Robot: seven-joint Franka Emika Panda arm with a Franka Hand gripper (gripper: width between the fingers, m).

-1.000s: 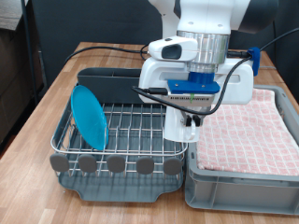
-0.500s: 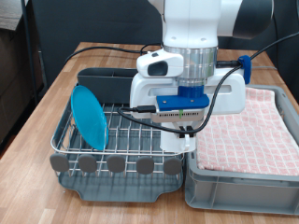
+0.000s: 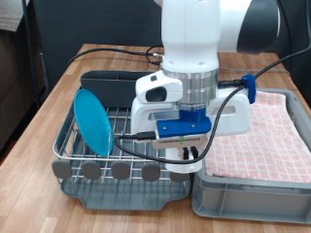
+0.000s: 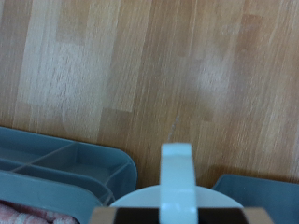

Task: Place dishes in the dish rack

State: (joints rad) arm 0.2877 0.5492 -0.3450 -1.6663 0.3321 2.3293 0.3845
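Observation:
The round light-blue plate (image 3: 92, 121) stands on edge in the left side of the dish rack (image 3: 121, 146), a silver wire grid in a dark grey tray. My gripper (image 3: 185, 153) is low over the rack's right side, and the arm hides most of it. In the wrist view the gripper (image 4: 177, 217) is shut on the white mug (image 4: 176, 182), whose handle stands up between the fingers. The mug shows as a white shape (image 3: 179, 162) under the hand in the exterior view. The wooden spoon is out of view.
A grey crate (image 3: 248, 192) lined with pink checked cloth (image 3: 260, 136) stands right of the rack, almost against it. The rack's tall back compartment (image 3: 107, 83) is behind the grid. Both sit on a wooden table (image 3: 58, 97). Cables hang from the arm.
The arm has moved down and towards the exterior view's left and bottom, bringing the hand and the mug lower over the rack's right side. The plate has not moved.

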